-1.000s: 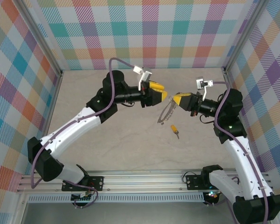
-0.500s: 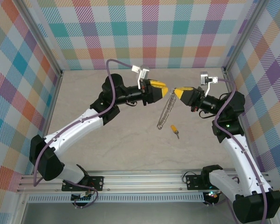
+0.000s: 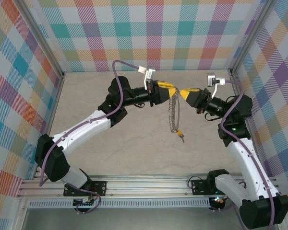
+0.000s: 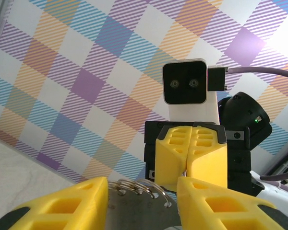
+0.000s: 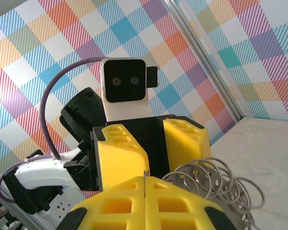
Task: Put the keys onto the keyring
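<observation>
Beige surface (image 3: 134, 143) inside checked walls (image 3: 149, 33). At upper centre, closed right fingers (image 3: 188, 92), beside half-parted left fingers (image 3: 165, 87), pinch the keyring (image 3: 173, 112): probably light, slippery wire, best held by its rim.

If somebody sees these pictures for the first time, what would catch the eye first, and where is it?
First, the two yellow-fingered tools meet tip to tip above the table: the left tool and the shut right tool. The keyring hangs down between them, fringed with silvery loops, pinched by the right tool. By its lower end the tiny yellow-headed key lies on the table.
</observation>
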Controlling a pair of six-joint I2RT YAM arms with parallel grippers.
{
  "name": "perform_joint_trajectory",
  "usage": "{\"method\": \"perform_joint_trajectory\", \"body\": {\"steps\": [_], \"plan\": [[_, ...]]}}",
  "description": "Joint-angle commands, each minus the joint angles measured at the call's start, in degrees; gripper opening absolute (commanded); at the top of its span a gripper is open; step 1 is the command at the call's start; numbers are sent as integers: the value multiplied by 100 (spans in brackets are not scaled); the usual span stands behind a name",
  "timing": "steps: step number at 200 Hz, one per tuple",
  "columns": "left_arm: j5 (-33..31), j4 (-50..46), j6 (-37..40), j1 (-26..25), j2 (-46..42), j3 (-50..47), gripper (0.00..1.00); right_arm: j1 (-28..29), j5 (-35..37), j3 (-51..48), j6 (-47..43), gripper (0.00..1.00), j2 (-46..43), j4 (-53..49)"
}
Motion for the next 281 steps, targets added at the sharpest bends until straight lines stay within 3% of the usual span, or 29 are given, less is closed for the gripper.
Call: {"method": "perform_joint_trajectory", "body": {"steps": [1,86,122,146,212,281], "plan": [[155,357,-57,-81,12,44,41,29,67,-34,22,0,1,387],[234,414,-84,-190,91,65,37,28,89,-42,13,0,44,362],[156,543,-148,-195,44,-32,45,29,139,-77,-22,0,46,338],[146,564,-156,-198,25,-59,45,29,159,-94,-14,0,56,341],[199,599,-194,-230,34,-116,27,29,200,-104,-33,0,55,318],[287,601,-179,-281,38,-159,23,28,224,-112,-26,0,87,320]]}}
